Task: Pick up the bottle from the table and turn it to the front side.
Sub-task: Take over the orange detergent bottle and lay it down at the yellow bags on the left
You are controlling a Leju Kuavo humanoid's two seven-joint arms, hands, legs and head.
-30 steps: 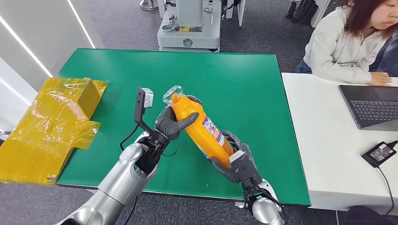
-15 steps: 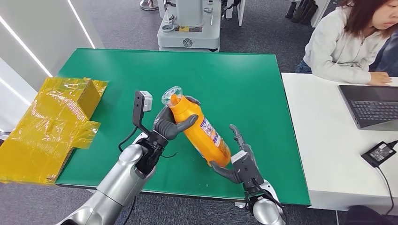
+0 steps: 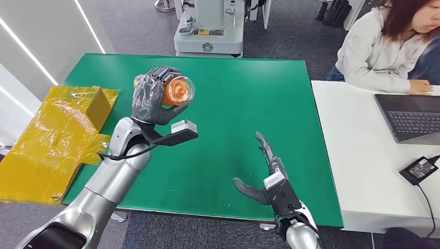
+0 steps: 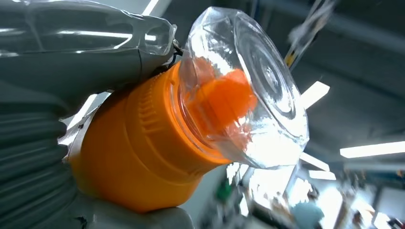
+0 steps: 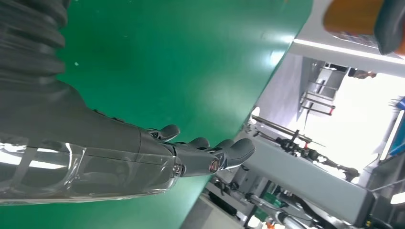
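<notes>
My left hand (image 3: pixel 150 97) grips the orange bottle (image 3: pixel 175 91) and holds it raised above the green table (image 3: pixel 233 93), its clear cap pointing toward my head camera. Most of the bottle's body is hidden behind the fingers. In the left wrist view the orange neck (image 4: pixel 143 152) and the clear cap (image 4: pixel 248 90) over the orange nozzle sit just past the grey thumb. My right hand (image 3: pixel 264 174) is open near the table's front edge, fingers stretched out, holding nothing. The right wrist view shows those straight fingers (image 5: pixel 210 155) over the green surface.
Crumpled yellow packaging (image 3: pixel 57 135) lies at the table's left edge. A white desk (image 3: pixel 363 155) on the right carries a laptop (image 3: pixel 410 116) and a black adapter (image 3: pixel 421 168); a person (image 3: pixel 386 44) sits behind it. A grey machine base (image 3: pixel 210 31) stands beyond the table.
The right hand let go of the bottle's base and opened. The left arm then lifted the bottle up and to the left, turning it so the cap faces the camera.
</notes>
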